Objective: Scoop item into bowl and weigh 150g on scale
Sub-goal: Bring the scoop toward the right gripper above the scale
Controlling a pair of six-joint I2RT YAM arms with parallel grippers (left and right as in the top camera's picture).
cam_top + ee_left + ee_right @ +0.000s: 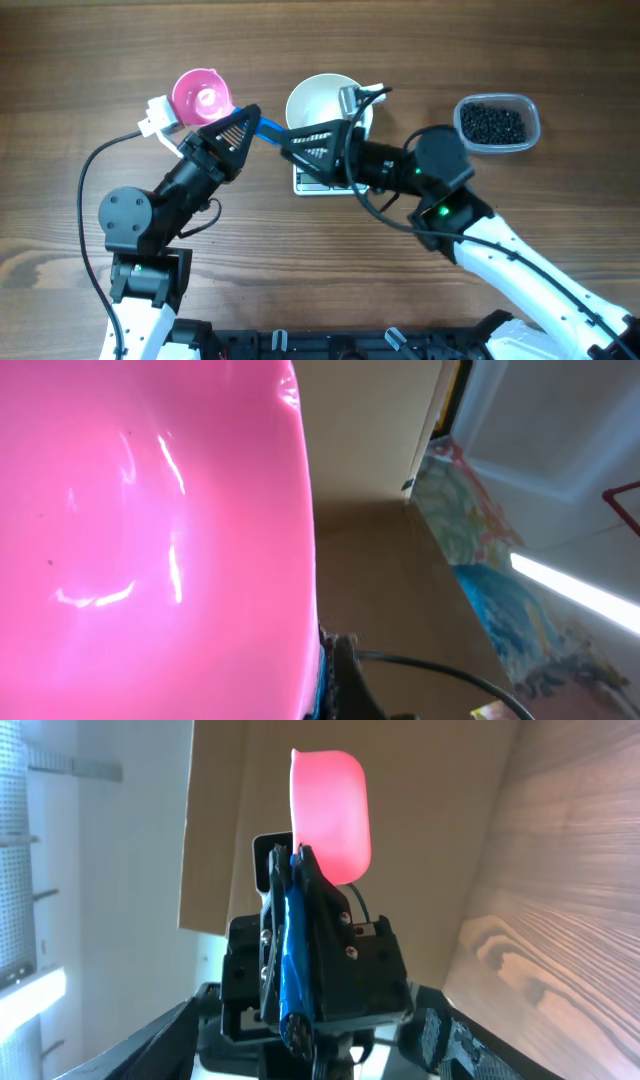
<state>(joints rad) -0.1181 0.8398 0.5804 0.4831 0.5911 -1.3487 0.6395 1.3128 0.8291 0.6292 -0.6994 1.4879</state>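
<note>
Left gripper: my left gripper [252, 116] is clamped on the blue handle [270, 127] of the pink scoop [203, 97]. The cup looks empty to me.
Right gripper: the right gripper [286, 140] is nose to nose with the left, jaws apart either side of the handle's free end, gripping nothing.
Beads: the black beads [492, 123] lie in the clear tub [533, 118] at far right, well apart from the scoop.
Bowl and scale: the white bowl [318, 100] stands on the scale [303, 182], and it looks bare inside.
Risk, handle: two grippers crowd one thin handle. If I close off-centre, I reckon the scoop twists or drops.
Risk, grip: the plastic is glossy and likely slick, so a loose pinch could let the cup tip.
Risk, scale: my right arm hangs over the scale, and a brush there could nudge the bowl.
Textures: the beads are small, round and loose, so they'll roll. The bowl is smooth, the tub thin and round-cornered, the table [80, 60] wood-grained.
</note>
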